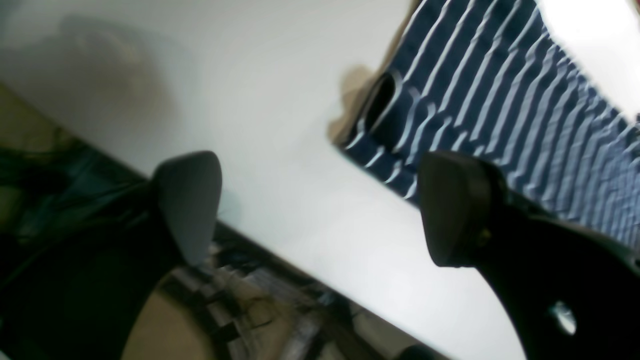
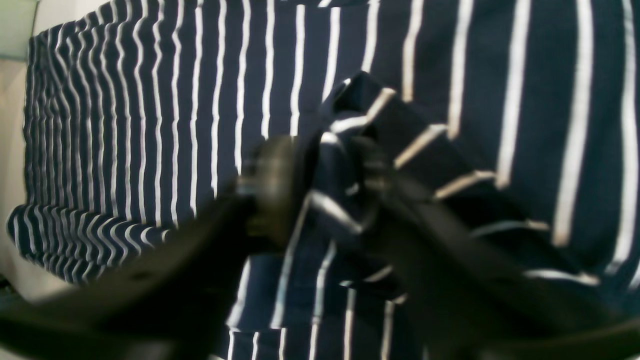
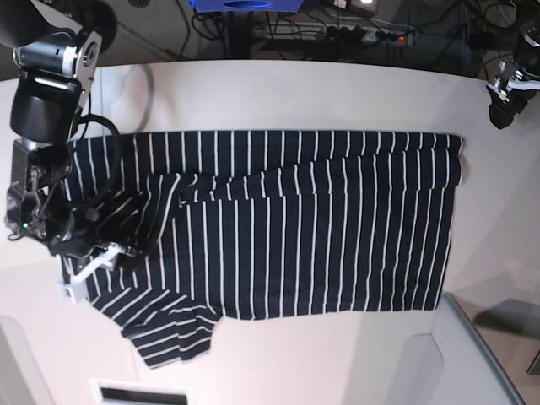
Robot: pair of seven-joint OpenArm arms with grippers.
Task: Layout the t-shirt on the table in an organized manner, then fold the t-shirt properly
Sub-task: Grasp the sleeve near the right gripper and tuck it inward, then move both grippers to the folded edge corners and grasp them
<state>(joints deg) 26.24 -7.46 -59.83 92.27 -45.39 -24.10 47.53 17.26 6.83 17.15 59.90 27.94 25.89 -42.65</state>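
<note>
The t-shirt, dark navy with thin white stripes, lies spread across the off-white table, one sleeve at the near left. My right gripper is low over the shirt's left end. In the right wrist view its blurred fingers stand parted, and a raised, bunched fold of the t-shirt sits between them. My left gripper is open and empty above bare table, near the table's edge, with a corner of the t-shirt just beyond it. In the base view the left gripper hangs at the far right, off the cloth.
Cables and a power strip run beyond the table's curved far edge. A grey raised rim crosses the near right corner. A small white fixture sits at the near edge. Floor clutter shows below the table edge.
</note>
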